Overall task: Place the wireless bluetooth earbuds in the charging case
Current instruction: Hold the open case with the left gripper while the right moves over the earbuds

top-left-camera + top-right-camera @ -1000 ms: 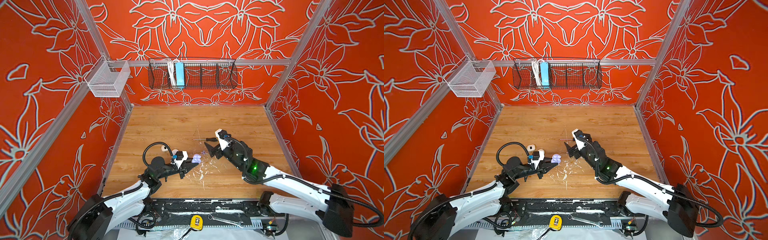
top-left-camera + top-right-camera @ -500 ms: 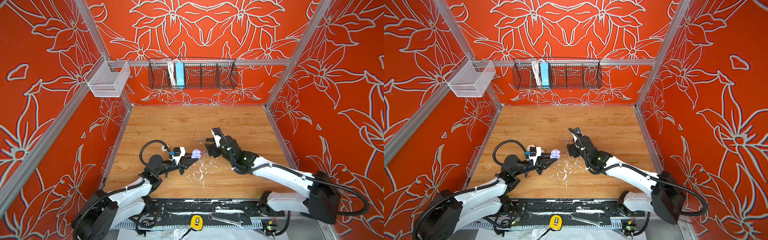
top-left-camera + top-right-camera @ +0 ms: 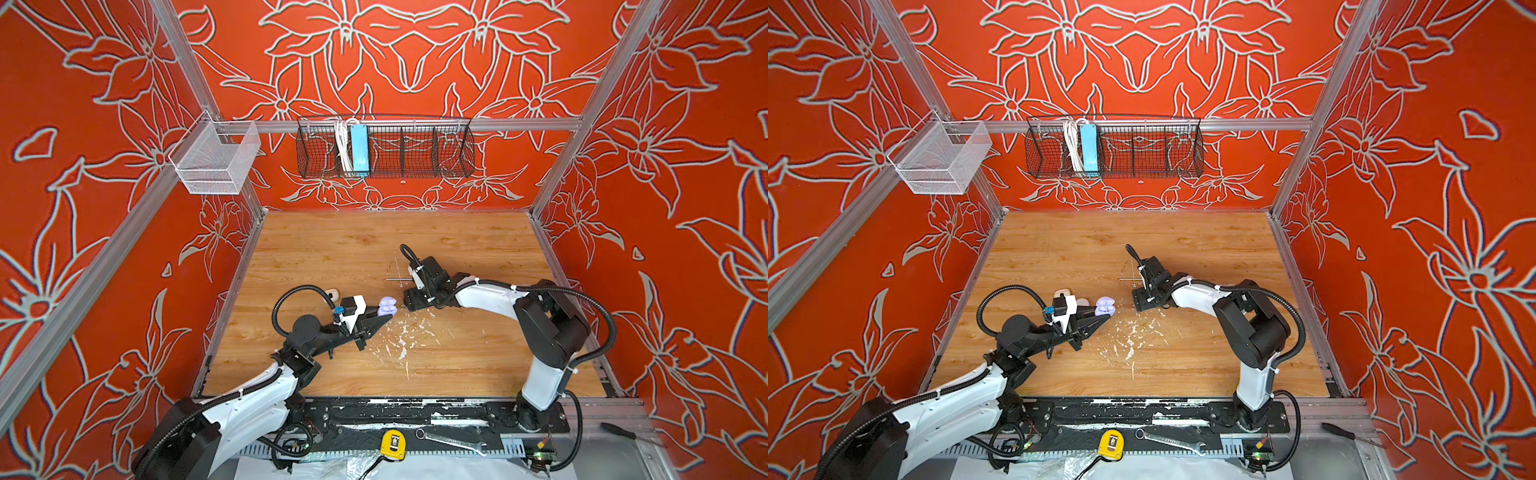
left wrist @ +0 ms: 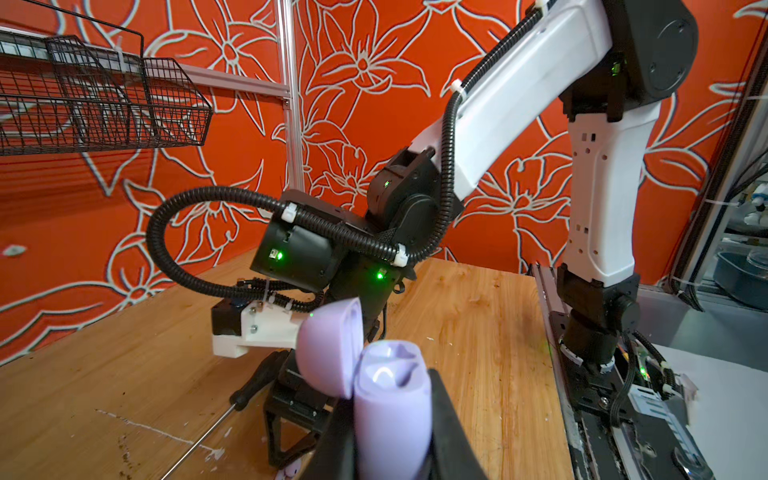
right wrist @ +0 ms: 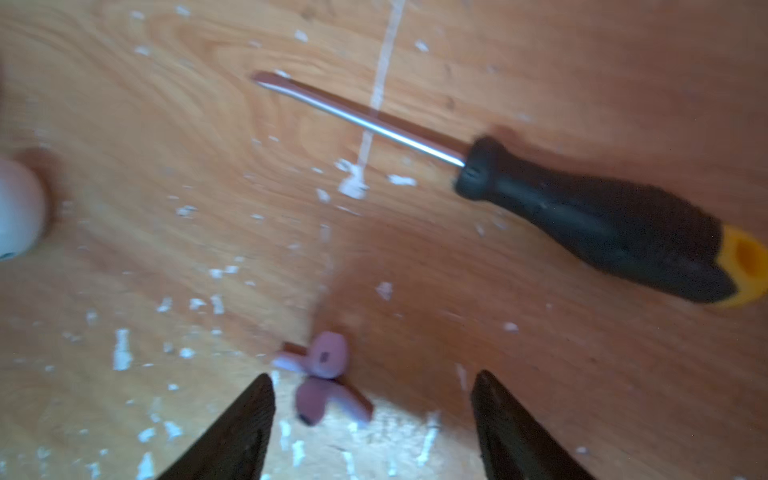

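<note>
My left gripper point(image 3: 380, 320) is shut on the lilac charging case point(image 3: 387, 305), which it holds off the table with the lid open; in the left wrist view the case point(image 4: 390, 415) sits between the black fingers with its lid point(image 4: 328, 349) tipped back. Two lilac earbuds point(image 5: 322, 374) lie touching each other on the wood. My right gripper point(image 5: 372, 384) points down just beside them, open, with nothing between its fingers. In both top views the right gripper point(image 3: 409, 305) point(image 3: 1140, 305) hides the earbuds, close to the right of the case point(image 3: 1104, 305).
A black-handled screwdriver point(image 5: 582, 216) lies on the table just behind the right gripper. A white case point(image 3: 331, 294) sits behind the left gripper. White paint flecks point(image 3: 401, 340) are scattered across the wood in front of both grippers. A wire basket point(image 3: 384, 147) hangs on the back wall.
The right arm has raised its elbow and tipped its gripper down over the earbuds, and its jaws have narrowed somewhat. The left gripper has moved a little towards the back with the case.
</note>
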`<state>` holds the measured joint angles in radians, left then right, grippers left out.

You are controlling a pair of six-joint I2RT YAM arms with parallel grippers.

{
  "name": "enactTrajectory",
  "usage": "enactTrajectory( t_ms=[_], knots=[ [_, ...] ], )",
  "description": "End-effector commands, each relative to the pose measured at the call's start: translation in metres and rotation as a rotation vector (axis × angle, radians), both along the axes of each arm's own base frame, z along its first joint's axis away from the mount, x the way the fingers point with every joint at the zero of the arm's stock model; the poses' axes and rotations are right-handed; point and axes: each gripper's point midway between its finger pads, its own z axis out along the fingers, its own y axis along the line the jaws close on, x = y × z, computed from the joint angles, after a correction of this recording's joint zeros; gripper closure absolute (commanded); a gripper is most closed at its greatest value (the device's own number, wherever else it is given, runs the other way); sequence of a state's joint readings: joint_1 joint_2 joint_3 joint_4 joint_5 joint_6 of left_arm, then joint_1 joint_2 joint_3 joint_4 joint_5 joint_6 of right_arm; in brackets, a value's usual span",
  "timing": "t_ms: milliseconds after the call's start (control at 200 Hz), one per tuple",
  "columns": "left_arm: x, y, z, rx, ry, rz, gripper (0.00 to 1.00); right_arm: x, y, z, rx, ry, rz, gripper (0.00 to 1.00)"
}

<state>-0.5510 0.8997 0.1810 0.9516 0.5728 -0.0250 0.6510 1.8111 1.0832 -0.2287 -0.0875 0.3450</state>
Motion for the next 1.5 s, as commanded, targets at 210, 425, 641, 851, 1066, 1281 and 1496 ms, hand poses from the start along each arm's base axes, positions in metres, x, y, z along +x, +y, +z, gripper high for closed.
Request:
enactTrajectory(
  t_ms=[210,425,641,851,1066,1281,1496],
  knots=[
    [-0.002,0.004,0.008,-0.005,-0.034,0.027,1.00,-0.017,0.016,0.000,0.082,0.109,0.045,0.31],
    [-0.004,0.007,0.011,-0.009,-0.043,0.033,1.00,-0.024,0.024,-0.011,0.079,0.158,0.073,0.36],
    [-0.005,0.007,0.010,-0.001,-0.048,0.038,1.00,-0.031,0.033,-0.015,0.055,0.174,0.108,0.38],
    [-0.005,0.008,0.011,0.002,-0.051,0.046,1.00,-0.033,0.034,-0.016,0.052,0.170,0.107,0.40],
    [-0.004,0.007,0.011,0.009,-0.052,0.042,1.00,-0.043,0.036,-0.018,0.060,0.182,0.105,0.48],
    [-0.003,0.009,0.010,0.013,-0.053,0.057,1.00,-0.049,0.030,-0.014,0.044,0.159,0.101,0.55],
    [-0.004,0.009,0.011,0.013,-0.054,0.055,1.00,-0.041,0.026,-0.019,-0.014,0.142,0.095,0.56]
  ],
)
